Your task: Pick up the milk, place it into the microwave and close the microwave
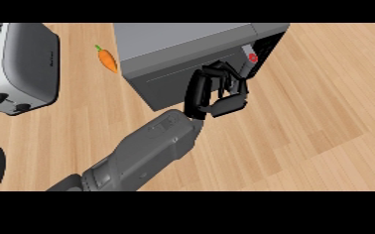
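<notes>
The big grey microwave [183, 42] is standing right in front of the left hand, blocking the way ahead. Its door [164, 85] is leaving only a thin gap ahead on the hand's right. Bare counter [307, 124] is lying open to the right and behind. A carrot [107, 59] and toaster [26, 69] are sitting well to the left.

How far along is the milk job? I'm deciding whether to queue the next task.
Done: the milk looks to be inside the microwave, showing red and white through the gap at the door's right edge. In hand: the left hand is at the door, which is not quite shut. Left: bring the door fully closed and take the hand away.
</notes>
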